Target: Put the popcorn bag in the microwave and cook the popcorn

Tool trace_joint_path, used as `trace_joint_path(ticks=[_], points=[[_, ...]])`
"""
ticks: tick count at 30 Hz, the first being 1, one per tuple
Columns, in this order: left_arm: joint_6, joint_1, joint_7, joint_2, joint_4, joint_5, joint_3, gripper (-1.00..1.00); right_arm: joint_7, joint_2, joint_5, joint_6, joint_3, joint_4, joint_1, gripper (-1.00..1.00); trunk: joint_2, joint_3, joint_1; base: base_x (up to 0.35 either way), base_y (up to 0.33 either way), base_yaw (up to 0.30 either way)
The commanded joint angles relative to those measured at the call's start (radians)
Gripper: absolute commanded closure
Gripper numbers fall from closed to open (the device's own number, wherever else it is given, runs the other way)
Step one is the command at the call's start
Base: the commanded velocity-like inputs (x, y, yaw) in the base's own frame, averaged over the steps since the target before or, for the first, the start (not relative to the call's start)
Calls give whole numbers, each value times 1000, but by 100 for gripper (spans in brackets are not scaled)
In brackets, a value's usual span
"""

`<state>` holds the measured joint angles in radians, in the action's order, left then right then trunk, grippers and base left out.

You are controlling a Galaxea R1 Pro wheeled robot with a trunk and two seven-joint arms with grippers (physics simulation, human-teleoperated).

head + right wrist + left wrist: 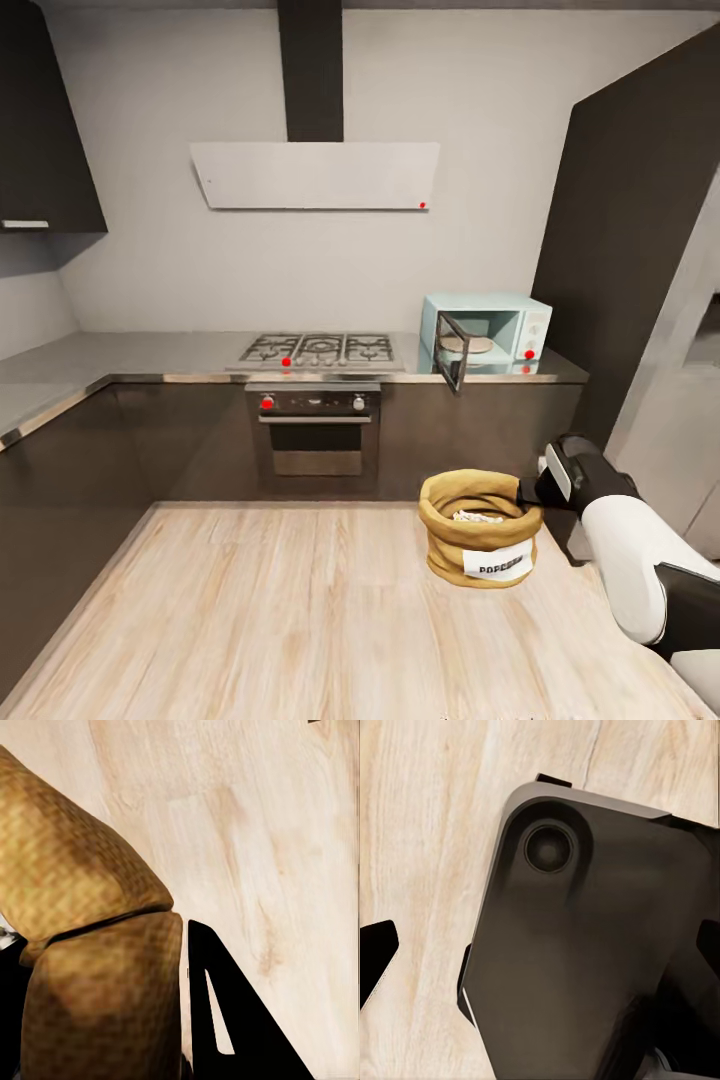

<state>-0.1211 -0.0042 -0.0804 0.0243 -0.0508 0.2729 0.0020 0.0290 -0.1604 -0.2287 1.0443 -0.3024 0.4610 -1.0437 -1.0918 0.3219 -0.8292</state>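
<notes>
The popcorn bag (480, 530), a tan burlap sack with a white "POPCORN" label, hangs above the wood floor at lower right. Pale popcorn (478, 517) shows faintly inside its rolled rim. My right gripper (528, 492) is shut on the bag's right rim; in the right wrist view the burlap (90, 945) sits between the dark fingers (225, 1020). The mint-blue microwave (500, 325) stands on the grey countertop (150, 355) at the far right, its dark door (452, 365) swung open. My left gripper (540, 952) points down at my own dark base, fingers wide apart and empty.
A steel gas hob (318, 349) and built-in oven (318, 430) sit left of the microwave, under a hood (315, 175). A tall dark cabinet (640, 230) flanks the microwave's right. Cabinets run along the left wall (60, 480). Wood floor (280, 600) lies between me and the counter.
</notes>
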Motion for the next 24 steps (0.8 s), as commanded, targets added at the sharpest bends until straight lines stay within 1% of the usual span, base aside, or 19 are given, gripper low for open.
trace_joint_path(ticks=[1, 9, 12, 24], points=[[-3, 0, -2, 0, 0, 3, 0, -100, 4, 1, -6, 3, -6, 1, -1, 100, -1, 1, 0, -1, 0, -295], [-3, 0, -2, 0, 0, 5, 0, -100, 5, -6, -6, 3, -7, 1, -1, 100, -1, -2, 0, 0, 0, -295], [-3, 0, -2, 0, 0, 6, -1, -100, 5, -13, -6, 3, -7, 1, -1, 100, -1, -4, 0, 0, 0, -295], [-4, 0, -2, -1, 0, 8, 0, -100, 5, -15, -6, 3, -7, -4, -1, 100, -1, -9, 0, 0, 0, -295]])
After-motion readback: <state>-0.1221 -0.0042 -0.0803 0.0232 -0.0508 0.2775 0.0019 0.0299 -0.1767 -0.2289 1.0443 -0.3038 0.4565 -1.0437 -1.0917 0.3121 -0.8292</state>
